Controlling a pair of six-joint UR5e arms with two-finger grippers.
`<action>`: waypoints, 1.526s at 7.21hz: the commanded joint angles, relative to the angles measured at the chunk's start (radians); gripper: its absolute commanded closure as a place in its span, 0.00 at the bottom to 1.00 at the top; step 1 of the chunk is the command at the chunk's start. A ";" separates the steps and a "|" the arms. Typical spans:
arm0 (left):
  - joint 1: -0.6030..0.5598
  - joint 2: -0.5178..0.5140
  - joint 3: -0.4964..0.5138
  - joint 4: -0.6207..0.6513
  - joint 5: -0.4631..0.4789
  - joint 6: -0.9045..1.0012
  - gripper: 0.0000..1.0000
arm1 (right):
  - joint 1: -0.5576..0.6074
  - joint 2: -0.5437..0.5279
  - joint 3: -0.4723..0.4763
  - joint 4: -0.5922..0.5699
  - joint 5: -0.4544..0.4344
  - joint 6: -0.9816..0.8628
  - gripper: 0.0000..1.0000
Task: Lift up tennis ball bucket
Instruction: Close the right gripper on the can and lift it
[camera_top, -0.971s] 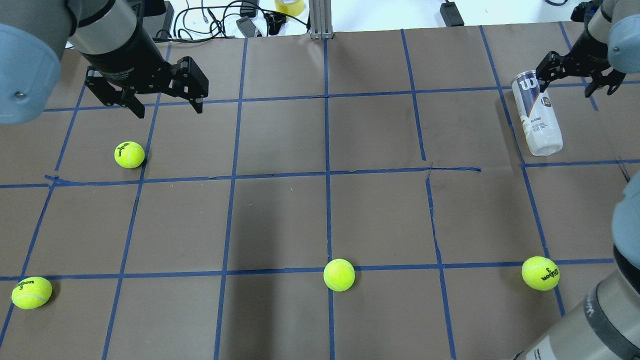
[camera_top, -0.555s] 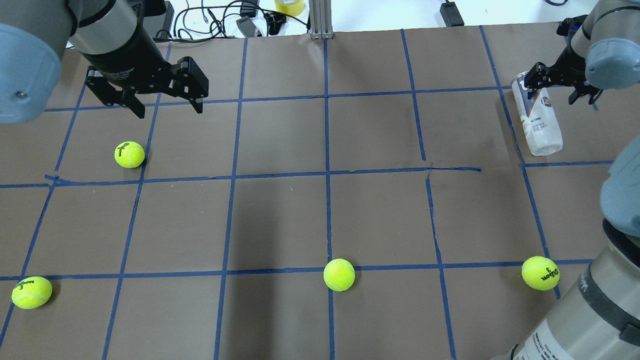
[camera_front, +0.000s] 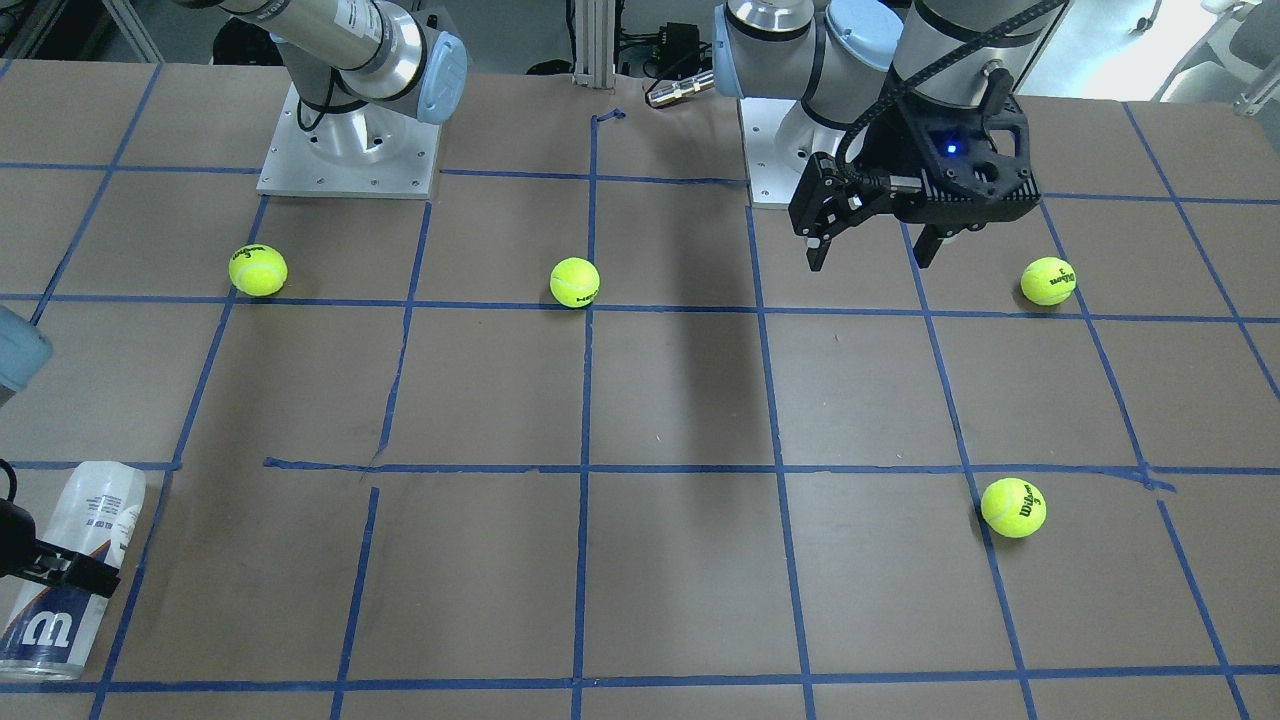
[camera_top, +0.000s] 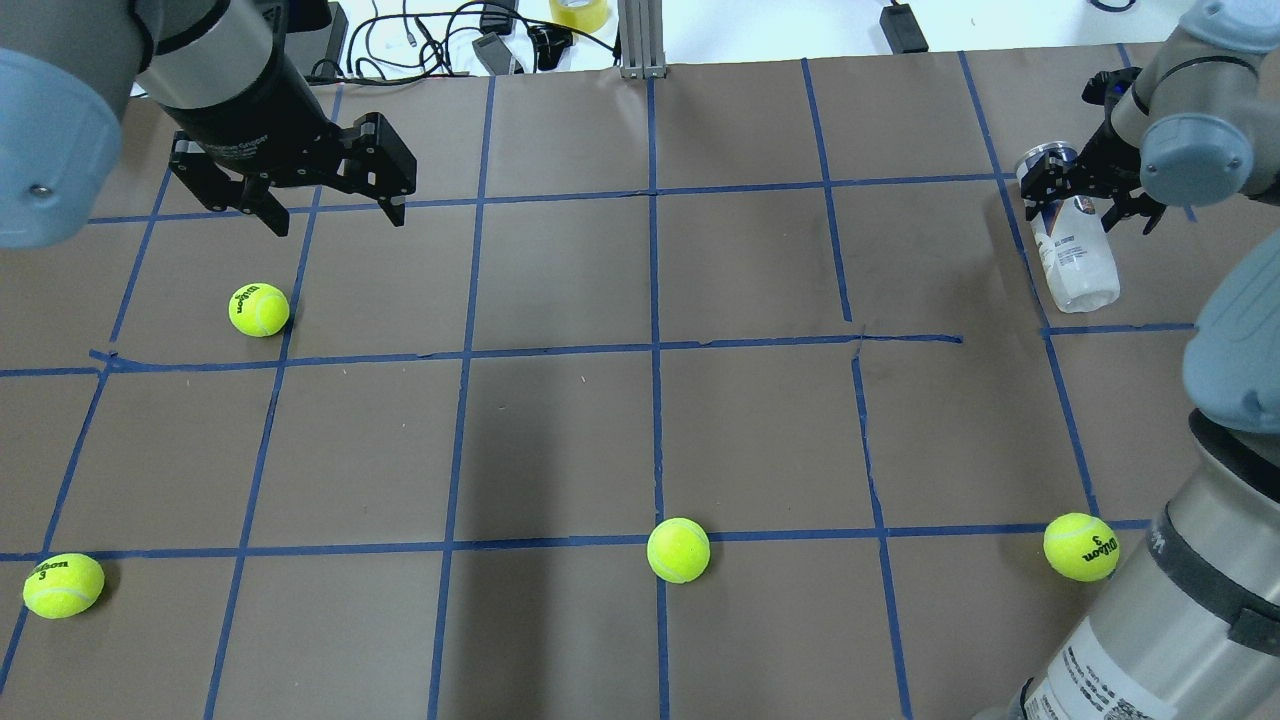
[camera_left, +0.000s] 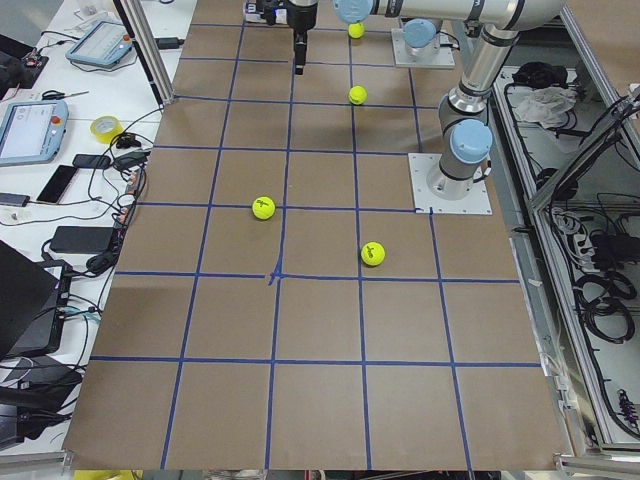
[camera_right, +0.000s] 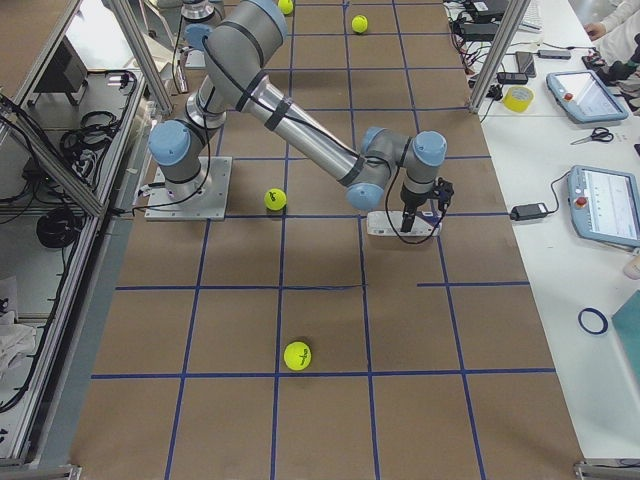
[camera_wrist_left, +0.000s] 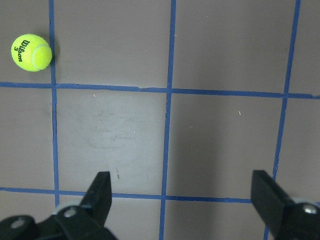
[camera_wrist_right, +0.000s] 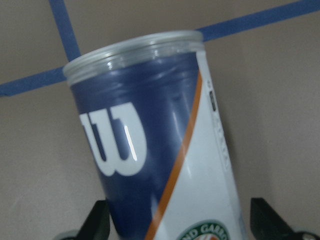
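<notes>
The tennis ball bucket (camera_top: 1078, 262) is a clear tube with a navy and white "W" label. It lies on its side at the far right of the table. It also shows in the front view (camera_front: 78, 560) and fills the right wrist view (camera_wrist_right: 160, 150). My right gripper (camera_top: 1090, 212) is open just above the tube's labelled end, one finger (camera_wrist_right: 97, 222) on each side of it, apart from it. My left gripper (camera_top: 337, 220) is open and empty, hovering over the far left of the table.
Several yellow-green tennis balls lie on the brown taped table: one (camera_top: 259, 309) near my left gripper, one (camera_top: 63, 585) at the front left, one (camera_top: 678, 549) at the front middle, one (camera_top: 1081, 547) by my right arm. Cables and devices lie beyond the far edge.
My right gripper has moved left and down, from beside the tube's far end to over it with its fingers on both sides. The tube has shifted slightly left; the balls and the left arm have not moved.
</notes>
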 joint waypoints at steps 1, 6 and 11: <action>0.001 0.000 0.000 0.000 -0.001 0.000 0.00 | 0.000 0.007 0.004 -0.025 0.005 -0.064 0.00; 0.002 0.000 0.000 0.000 0.000 0.000 0.00 | 0.000 0.027 0.011 -0.034 0.012 -0.208 0.12; 0.010 0.002 0.000 0.000 -0.001 0.000 0.00 | 0.015 0.010 0.001 -0.030 0.017 -0.254 0.21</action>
